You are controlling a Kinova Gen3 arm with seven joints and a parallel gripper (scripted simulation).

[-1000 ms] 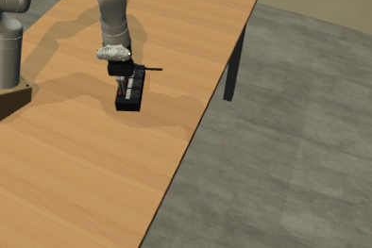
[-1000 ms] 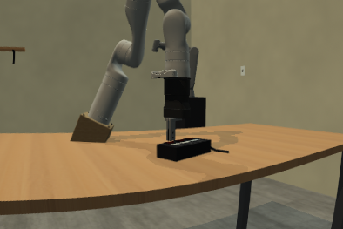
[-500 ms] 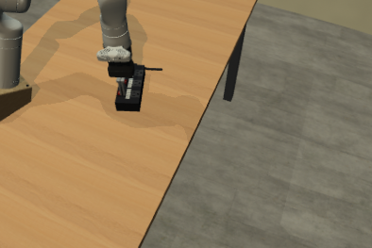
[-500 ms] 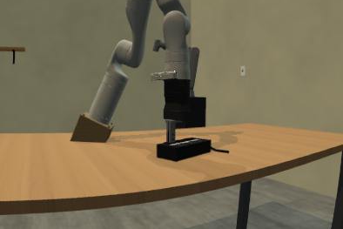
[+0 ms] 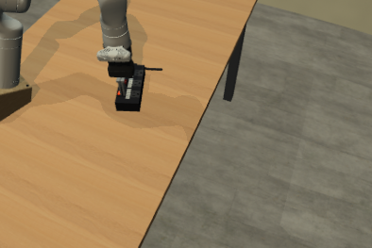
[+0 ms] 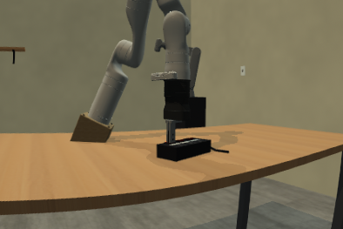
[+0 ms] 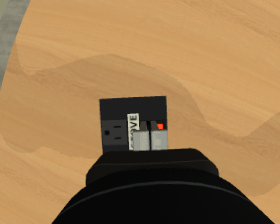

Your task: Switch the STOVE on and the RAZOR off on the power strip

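Note:
The black power strip [image 5: 130, 90] lies flat on the wooden table, its short cord pointing to the right. It also shows in the exterior view [image 6: 184, 148] and in the wrist view [image 7: 134, 123]. My gripper [image 6: 171, 131] is shut, and its fingertips point straight down onto the strip's top near the front end. In the top view the gripper [image 5: 122, 85] stands over the row of switches. In the wrist view one switch glows red [image 7: 160, 126] next to white labels; my wrist body hides the rest of the strip. The letters OVE can be read on a label.
The arm's base block [image 6: 91, 128] stands on the table to the left. The table's right edge [image 5: 208, 96] lies a short way past the strip, with a table leg [image 5: 234, 65] below it.

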